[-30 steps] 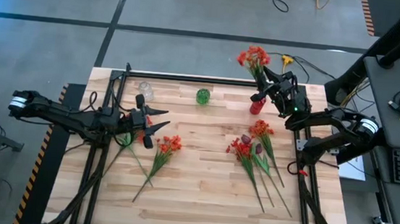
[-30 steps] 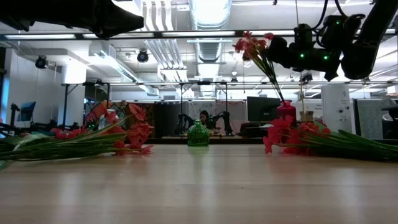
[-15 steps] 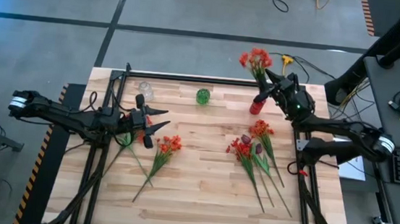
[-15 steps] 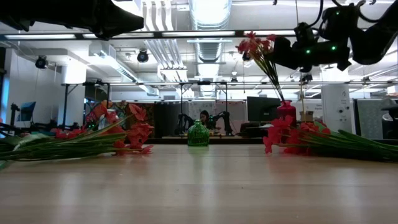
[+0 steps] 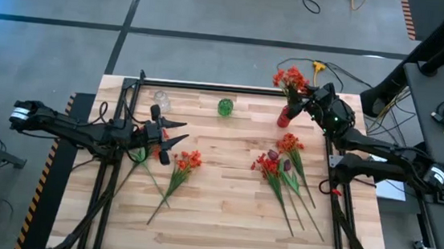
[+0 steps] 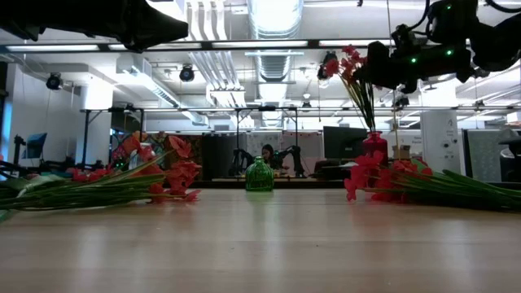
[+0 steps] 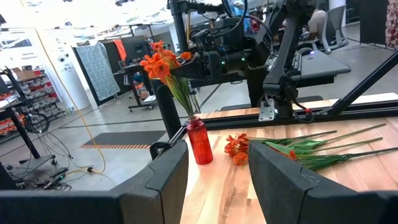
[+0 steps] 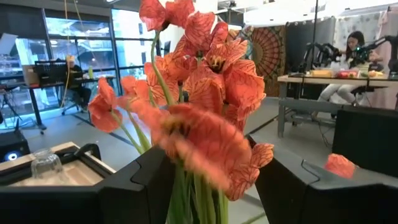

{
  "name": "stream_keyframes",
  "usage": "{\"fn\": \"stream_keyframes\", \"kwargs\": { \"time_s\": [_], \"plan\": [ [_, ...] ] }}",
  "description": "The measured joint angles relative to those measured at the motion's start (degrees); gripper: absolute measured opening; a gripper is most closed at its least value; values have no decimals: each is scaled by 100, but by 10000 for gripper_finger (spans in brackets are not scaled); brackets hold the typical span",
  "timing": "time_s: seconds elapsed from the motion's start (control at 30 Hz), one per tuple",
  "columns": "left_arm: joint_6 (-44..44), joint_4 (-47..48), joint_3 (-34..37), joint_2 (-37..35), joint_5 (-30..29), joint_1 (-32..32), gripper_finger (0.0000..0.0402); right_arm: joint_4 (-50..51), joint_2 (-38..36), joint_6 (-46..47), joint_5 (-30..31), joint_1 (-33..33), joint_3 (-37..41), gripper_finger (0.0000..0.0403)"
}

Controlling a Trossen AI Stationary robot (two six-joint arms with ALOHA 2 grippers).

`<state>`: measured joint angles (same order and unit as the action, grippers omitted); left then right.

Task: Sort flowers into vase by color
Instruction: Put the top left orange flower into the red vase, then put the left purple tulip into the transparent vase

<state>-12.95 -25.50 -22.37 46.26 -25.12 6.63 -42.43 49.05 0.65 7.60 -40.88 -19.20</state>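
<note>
Counter: a light wooden-plank counter with a black metal frame along its edges, carrying three small vases and loose artificial flowers

Red vase: a small red glass bottle-shaped vase stands near the far right corner of the counter, upright, with a bunch of orange-red clustered blooms on thin green stems standing in it; the same vase shows in the low view and the left wrist view

Right pincer: the right pincer is up beside the red vase at the height of the stems; in its own wrist view the two dark fingers stand apart on either side of the green stems, with the blooms filling the space just ahead; whether the pads press the stems I cannot tell

Green vase: a small green glass vase stands at the far edge of the counter near the middle, nothing in it

Clear vase: a small clear glass vase stands at the far edge, left of the green one

Right pile: orange-red blooms and dark maroon tulips on long green stems lie flat on the right half of the counter, in front of the red vase

Left flowers: an orange-red cluster on a green stem lies left of centre

Left pincer: the left pincer hovers over the left side of the counter, close by that flower, fingers parted and holding nothing
</note>
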Motion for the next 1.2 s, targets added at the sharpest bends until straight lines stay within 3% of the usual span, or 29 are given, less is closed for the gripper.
{"fn": "stream_keyframes", "kwargs": {
  "time_s": [0.43,0.8,1.2],
  "plan": [
    [2,16,0,0,0,2,150,1201,-738,438,48,0,-2,191],
    [54,39,0,0,0,2,150,1829,-1016,751,27,0,-13,242],
    [902,281,2,2,4,10,150,5343,-1140,1438,-6,60,-1343,251]
  ]
}}
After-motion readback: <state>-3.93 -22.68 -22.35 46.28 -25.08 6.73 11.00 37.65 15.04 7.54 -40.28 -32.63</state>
